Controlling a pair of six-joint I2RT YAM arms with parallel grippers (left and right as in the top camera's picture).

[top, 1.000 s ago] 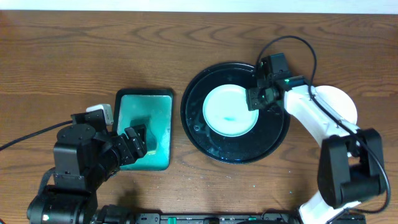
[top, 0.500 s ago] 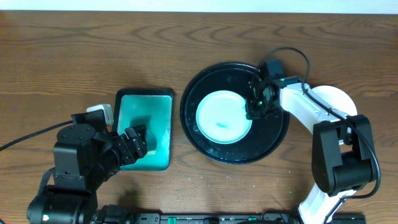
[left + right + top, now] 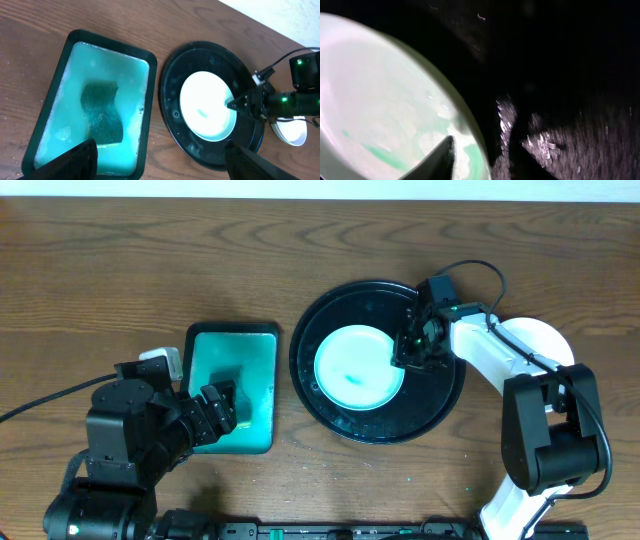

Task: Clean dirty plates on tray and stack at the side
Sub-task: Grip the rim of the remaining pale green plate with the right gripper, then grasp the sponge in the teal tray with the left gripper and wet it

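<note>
One pale mint-green plate [image 3: 355, 368] with a teal smear lies on the black tray [image 3: 440, 405]. My right gripper [image 3: 408, 352] sits at the plate's right rim, one finger inside the plate and one outside on the tray, partly open around the rim. The right wrist view shows the plate [image 3: 380, 100], the tray [image 3: 560, 60] and the gripper [image 3: 480, 137] astride the rim. My left gripper [image 3: 215, 408] is open and empty, above the teal basin. The left wrist view shows the plate [image 3: 205, 107] and tray [image 3: 172, 95] beyond its wide-open fingers [image 3: 160, 160].
A teal basin [image 3: 232, 330] of soapy water with a dark green sponge [image 3: 102, 112] stands left of the tray. White plates [image 3: 545, 345] lie on the table right of the tray, partly under the right arm.
The right gripper moved down and left onto the plate's rim, and the plate slid a little to the left on the tray. The left arm has not moved.
</note>
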